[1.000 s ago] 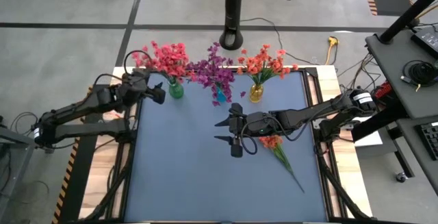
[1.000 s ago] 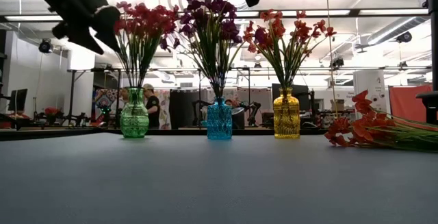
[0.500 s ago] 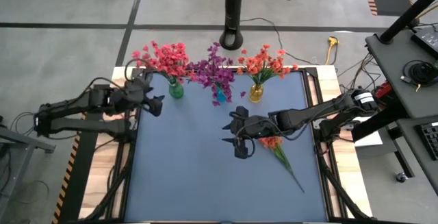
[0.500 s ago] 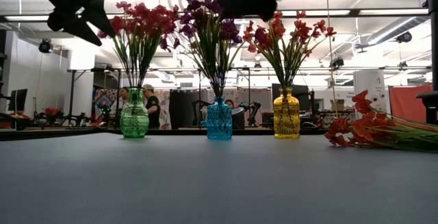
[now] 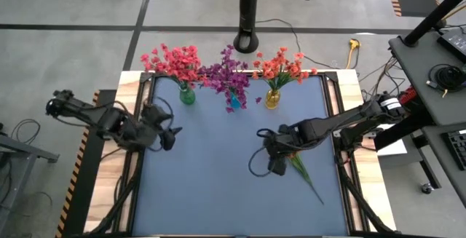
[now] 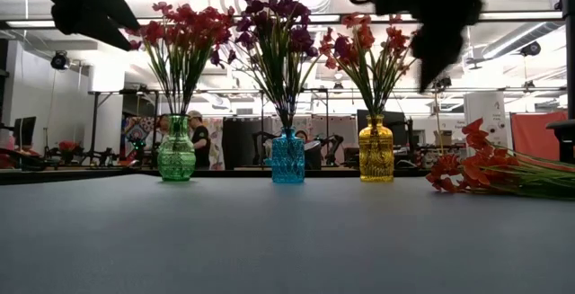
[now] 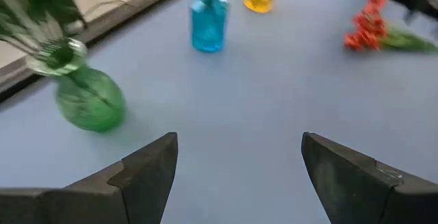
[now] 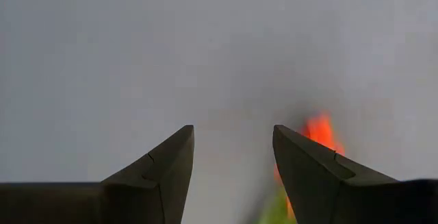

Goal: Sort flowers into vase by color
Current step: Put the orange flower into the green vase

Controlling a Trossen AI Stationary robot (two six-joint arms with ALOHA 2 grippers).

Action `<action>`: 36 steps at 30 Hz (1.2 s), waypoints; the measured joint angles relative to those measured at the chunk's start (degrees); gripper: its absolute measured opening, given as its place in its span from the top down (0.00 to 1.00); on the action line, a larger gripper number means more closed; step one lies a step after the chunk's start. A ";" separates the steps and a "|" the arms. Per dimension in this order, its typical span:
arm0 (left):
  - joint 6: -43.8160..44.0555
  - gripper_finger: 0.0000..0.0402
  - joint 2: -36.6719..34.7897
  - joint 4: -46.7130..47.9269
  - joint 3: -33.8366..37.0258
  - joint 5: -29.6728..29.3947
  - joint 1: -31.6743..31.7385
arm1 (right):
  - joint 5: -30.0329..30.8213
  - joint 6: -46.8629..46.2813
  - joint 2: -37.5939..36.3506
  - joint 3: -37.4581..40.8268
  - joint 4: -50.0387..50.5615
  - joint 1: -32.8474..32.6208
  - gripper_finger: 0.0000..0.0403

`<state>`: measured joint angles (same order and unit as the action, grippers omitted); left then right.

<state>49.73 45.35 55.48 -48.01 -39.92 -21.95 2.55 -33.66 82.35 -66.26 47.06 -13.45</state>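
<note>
High view — three vases [image 5: 187,95], one loose sprig [image 5: 298,164]

Grey concrete floor [image 5: 73,5]; bright workshop.

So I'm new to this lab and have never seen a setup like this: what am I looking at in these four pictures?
It is a robot with two dark arms at a blue table. One picture looks straight down, one looks level across the tabletop, and two come from cameras on the wrists. At the back stand three vases: green with pink-red flowers, blue with purple, yellow with orange-red. One orange-red sprig lies loose on the table. The right hand is beside its blossoms, fingers open, holding nothing. The left hand is at the table's left edge, also open and empty. In the level view a person shows in the room behind.
</note>
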 joint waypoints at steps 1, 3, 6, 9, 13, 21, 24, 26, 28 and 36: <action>0.76 0.27 0.89 0.00 0.02 -0.04 -1.43 | -0.55 -2.12 -0.07 0.00 2.63 -0.24 0.52; 1.88 0.27 2.92 -0.06 0.02 -0.32 -3.95 | -1.64 -6.25 -0.16 0.00 7.45 -0.70 0.52; 3.43 0.27 6.17 -0.43 0.05 -0.74 -6.54 | -1.59 -11.29 -0.57 0.00 13.77 -1.19 0.52; 5.34 0.27 9.25 -0.47 0.05 -1.14 -7.98 | -1.62 -16.08 -0.92 0.00 18.73 -1.21 0.52; 6.55 0.27 13.10 -1.37 0.05 -1.14 -9.22 | -1.65 -21.02 -1.35 0.00 23.41 -1.43 0.50; 7.27 0.27 19.35 -4.57 0.05 -1.13 -12.64 | -1.68 -27.26 -1.23 0.69 25.55 -5.38 0.30; 7.96 0.27 21.34 -4.55 0.05 -1.14 -13.95 | -1.71 -30.77 -1.14 2.35 24.65 -7.65 0.24; 8.28 0.27 22.61 -4.62 0.05 -1.12 -14.59 | -1.69 -33.13 -1.14 4.00 23.48 -9.05 0.22; 8.56 0.27 23.67 -4.90 0.05 -1.12 -14.93 | -1.75 -35.25 -1.12 6.25 21.21 -10.24 0.20; 11.04 0.27 27.10 -5.32 0.05 -0.89 -15.15 | -4.14 -39.31 -1.10 16.12 6.13 -11.58 0.18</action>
<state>60.77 72.45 50.17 -47.97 -40.81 -37.10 -1.60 -72.97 81.25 -50.14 53.19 -25.03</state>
